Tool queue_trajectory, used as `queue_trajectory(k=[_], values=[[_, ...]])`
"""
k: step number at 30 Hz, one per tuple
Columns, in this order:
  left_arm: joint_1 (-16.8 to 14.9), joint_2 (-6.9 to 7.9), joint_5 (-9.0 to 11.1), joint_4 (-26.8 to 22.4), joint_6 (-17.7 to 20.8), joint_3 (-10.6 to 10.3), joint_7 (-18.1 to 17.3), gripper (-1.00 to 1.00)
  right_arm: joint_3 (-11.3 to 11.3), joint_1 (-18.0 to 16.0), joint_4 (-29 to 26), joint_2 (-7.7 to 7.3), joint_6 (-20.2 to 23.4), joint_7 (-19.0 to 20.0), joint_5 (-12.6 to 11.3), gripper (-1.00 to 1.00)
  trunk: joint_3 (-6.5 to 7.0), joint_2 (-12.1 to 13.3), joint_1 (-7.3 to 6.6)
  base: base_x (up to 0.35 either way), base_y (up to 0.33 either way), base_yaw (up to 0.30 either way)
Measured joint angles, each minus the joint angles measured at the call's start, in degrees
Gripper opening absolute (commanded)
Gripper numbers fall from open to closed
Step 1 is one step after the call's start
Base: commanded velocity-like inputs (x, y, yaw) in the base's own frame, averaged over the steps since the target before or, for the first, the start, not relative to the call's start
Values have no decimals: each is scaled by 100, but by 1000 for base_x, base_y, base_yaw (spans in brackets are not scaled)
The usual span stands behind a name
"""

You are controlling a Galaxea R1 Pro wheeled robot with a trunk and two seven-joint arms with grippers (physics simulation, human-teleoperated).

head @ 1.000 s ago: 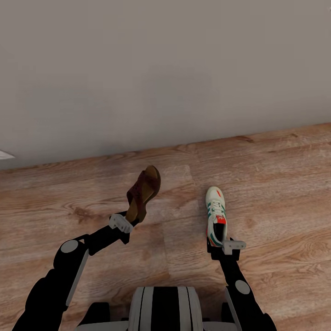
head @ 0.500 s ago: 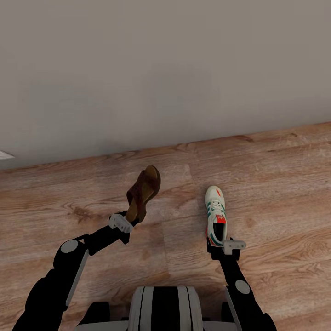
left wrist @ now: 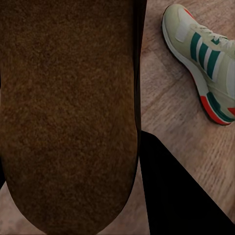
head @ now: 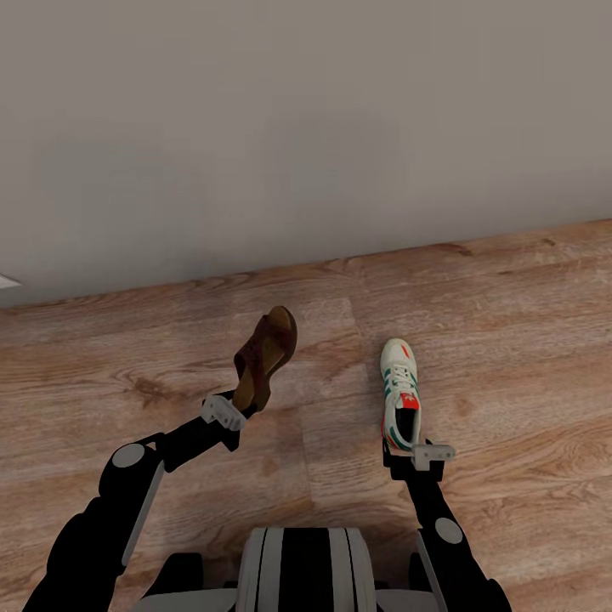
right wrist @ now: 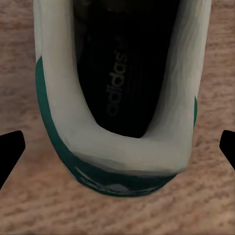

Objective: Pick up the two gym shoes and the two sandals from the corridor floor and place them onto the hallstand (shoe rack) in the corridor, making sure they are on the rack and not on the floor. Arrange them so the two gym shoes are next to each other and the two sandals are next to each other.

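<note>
1. My left gripper is clamped on one brown sandal, which I hold off the corridor floor, toe pointing away toward the grey wall.
2. In the left wrist view the sandal's brown sole sits close to the lens, with the gym shoe beyond it.
3. My right gripper is open over the heel of one gym shoe, toe pointing away from me.
4. The right wrist view looks into the shoe's collar, with dark fingertips at either side.
5. The two shoes sit well apart.
</note>
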Motion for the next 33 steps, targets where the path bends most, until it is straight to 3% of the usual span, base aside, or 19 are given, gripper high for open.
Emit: queue_trajectory(k=[22, 23, 33], values=[[-1, 0, -2, 0, 0, -2, 3, -100, 7, 2, 9, 0, -2, 0, 7, 100, 0, 0, 0, 24, 0, 0], [-1, 0, -3, 0, 0, 0, 4, -100, 7, 2, 9, 0, -2, 0, 8, -100, 0, 0, 0, 0, 0, 0], [-1, 0, -2, 0, 0, 0, 4, -100, 10, 1, 1, -8, -1, 0, 13, -100, 0, 0, 0, 0, 0, 0]])
